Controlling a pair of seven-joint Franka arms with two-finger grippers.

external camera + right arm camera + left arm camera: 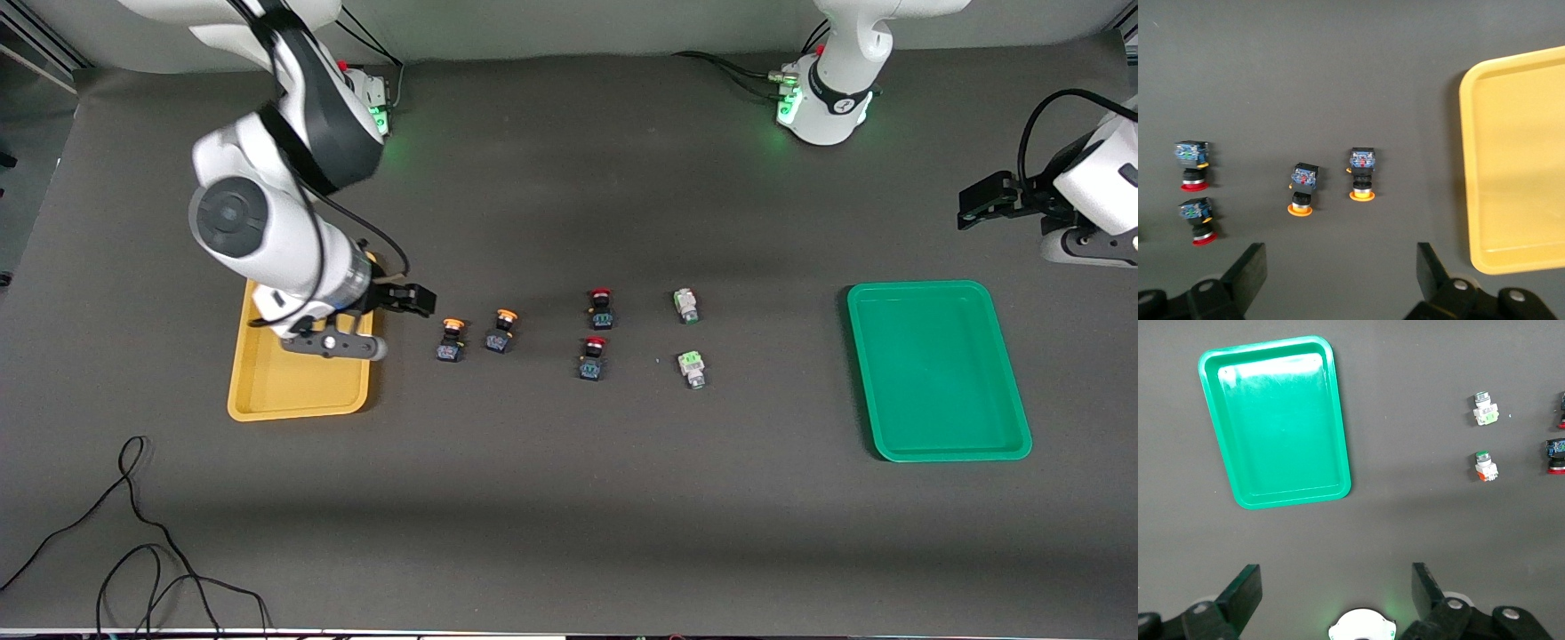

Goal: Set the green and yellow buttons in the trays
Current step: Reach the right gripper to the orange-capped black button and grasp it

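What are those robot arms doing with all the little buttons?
They are sorting buttons into trays, but nothing is in a tray yet. The right end effector hangs open over the edge of the yellow tray, beside two yellow buttons on the table. The left end effector waits open near the green tray. Two green buttons and two red buttons lie untouched.

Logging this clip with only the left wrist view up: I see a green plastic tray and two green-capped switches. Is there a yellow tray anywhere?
Observer: Yes, a mustard-yellow rectangular plastic tray lies at the right arm's end of the table.
Operator: Any yellow buttons?
Observer: Two orange-yellow-capped, dark-bodied push-button switches lie on the table beside that tray, not in it.
Operator: And the right gripper?
Observer: The right gripper hangs open over the table, by the tray's rim toward those switches.
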